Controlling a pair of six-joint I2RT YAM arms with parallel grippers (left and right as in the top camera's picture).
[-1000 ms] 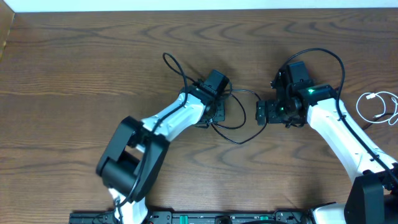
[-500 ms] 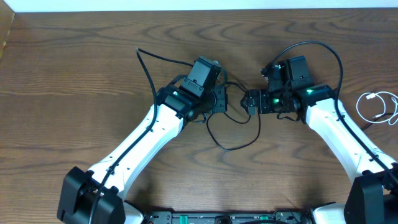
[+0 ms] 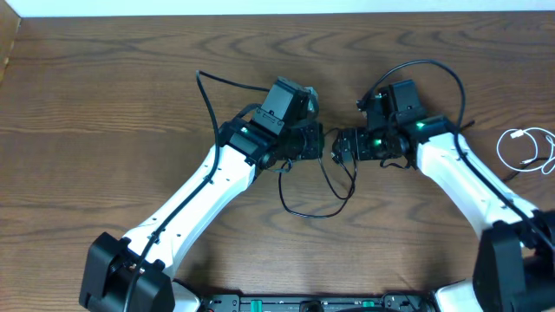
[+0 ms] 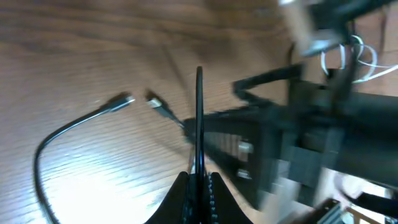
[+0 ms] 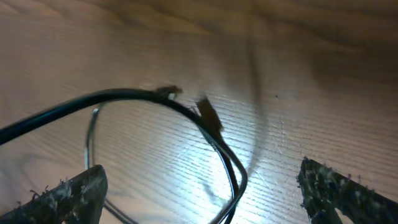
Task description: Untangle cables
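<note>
While black cable runs between my two arms, the overhead view shows my left fingers [image 3: 310,140] and right fingers [image 3: 340,147] nearly meeting above a slack loop of black cable [image 3: 316,212] on the counter [image 3: 104,104]. The white cable [image 3: 520,143] lies well apart at far right, seemingly already separated.

Left wrist: my fingers are clamped together on the black cable, with two plug ends [image 4: 124,99] lying beyond.

Right wrist: my fingers are spread wide and grip nothing, with black strands crossing between them. By my judgement, the black strands remain to be parted.
</note>
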